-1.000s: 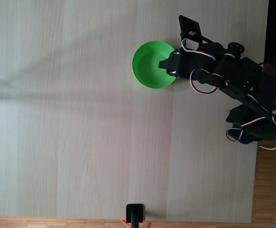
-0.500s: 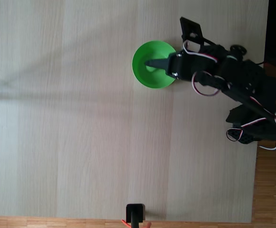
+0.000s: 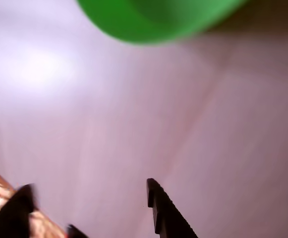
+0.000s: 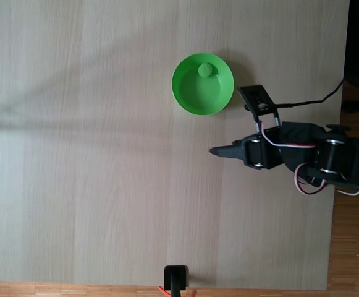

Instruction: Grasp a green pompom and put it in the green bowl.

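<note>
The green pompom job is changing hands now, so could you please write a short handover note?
Gripper: holds nothing, over bare table below the green bowl in the fixed view; its jaws are open.
Green pompom: inside the bowl, near its upper rim.
Done: the pompom is in the bowl and released.
Left: nothing for this pompom; parking the arm is probably all that remains.
</note>
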`<state>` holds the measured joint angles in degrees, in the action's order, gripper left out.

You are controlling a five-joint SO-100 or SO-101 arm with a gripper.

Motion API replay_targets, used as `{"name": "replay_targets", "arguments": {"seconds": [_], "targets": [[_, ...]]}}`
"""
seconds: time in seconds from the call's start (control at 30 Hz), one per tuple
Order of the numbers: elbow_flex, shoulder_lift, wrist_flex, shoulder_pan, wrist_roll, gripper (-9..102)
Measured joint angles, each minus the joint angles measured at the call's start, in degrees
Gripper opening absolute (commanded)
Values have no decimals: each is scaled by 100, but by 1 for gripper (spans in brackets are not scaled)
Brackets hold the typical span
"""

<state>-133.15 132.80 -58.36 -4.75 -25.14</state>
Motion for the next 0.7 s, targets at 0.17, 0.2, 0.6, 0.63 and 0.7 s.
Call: {"name": "replay_targets", "arguments": {"seconds": [0.17,0.2,0.6,0.63,0.7], "targets": [[-800,1020,0,211,0,-2],[-923,1248,0,229,0,-1],[-2522,3700,0,229,527,0],[-2619,3858,0,229,624,0],[-2813,4140,0,229,809,0]]}}
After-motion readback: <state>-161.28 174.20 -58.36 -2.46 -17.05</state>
